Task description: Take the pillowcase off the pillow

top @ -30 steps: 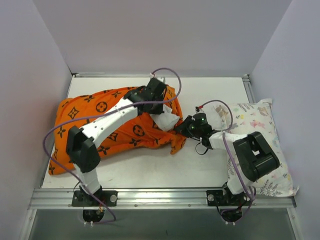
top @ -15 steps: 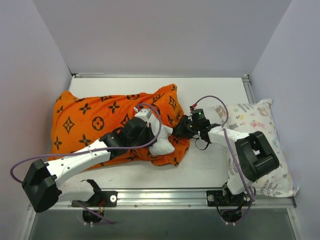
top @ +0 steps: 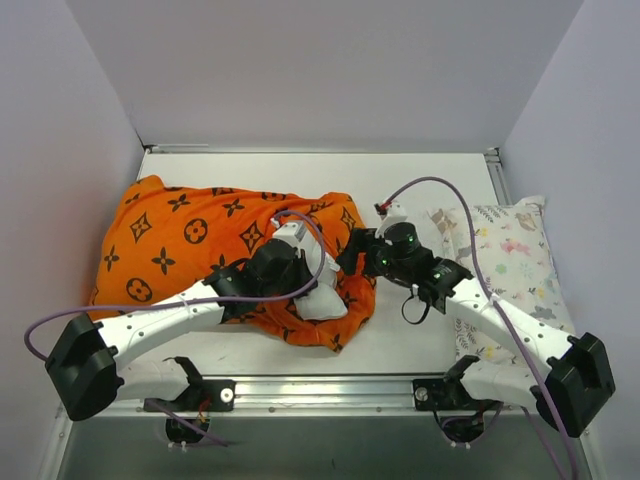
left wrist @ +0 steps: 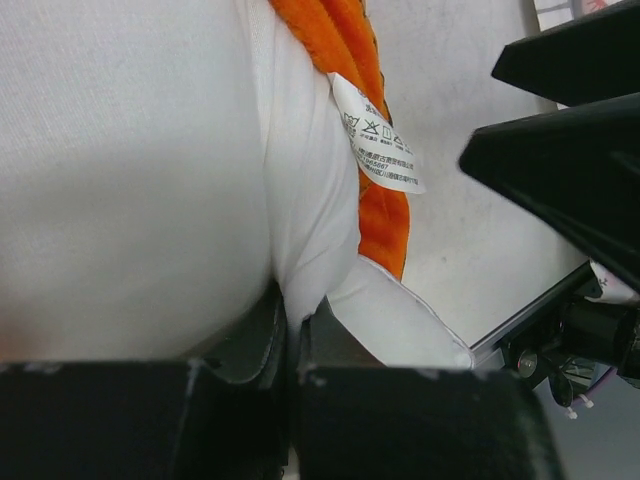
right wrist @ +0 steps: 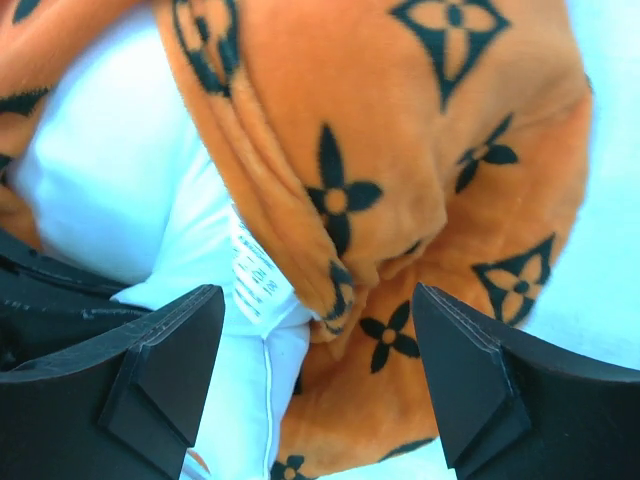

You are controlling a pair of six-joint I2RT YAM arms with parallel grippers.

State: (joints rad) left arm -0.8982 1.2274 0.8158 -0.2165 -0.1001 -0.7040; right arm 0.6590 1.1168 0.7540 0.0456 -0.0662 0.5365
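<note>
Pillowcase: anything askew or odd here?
Yes. The pillowcase is bunched and skewed on the pillow. At its open end a white pillow corner and a care label poke out. The left hand is shut on that white corner. The right hand is open beside the orange hem, holding nothing.
</note>
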